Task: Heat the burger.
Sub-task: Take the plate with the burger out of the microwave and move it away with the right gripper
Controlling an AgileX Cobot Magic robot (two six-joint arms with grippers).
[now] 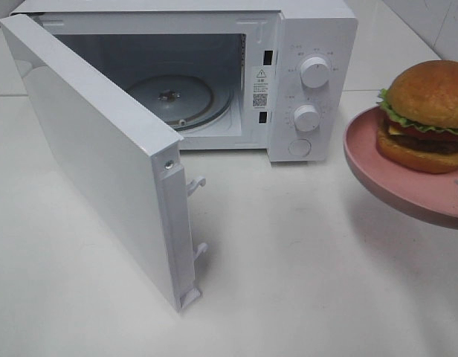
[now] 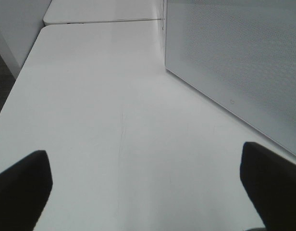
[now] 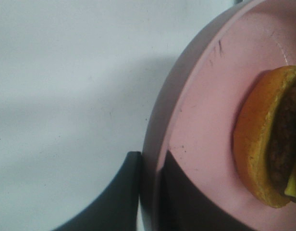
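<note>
One burger (image 1: 426, 115) on pink plate (image 1: 378, 167), R fingers (image 3: 138, 192) pinching rim

The microwave (image 1: 214, 82) has a smooth white casing with a satin sheen, and its turntable (image 1: 173, 97) looks like clear glass. The counter (image 1: 303, 260) is white, smooth and faintly glossy. The pink plate (image 1: 370, 160) has a matt finish. The burger (image 1: 426, 115) has a finely textured golden-brown bun.
</note>
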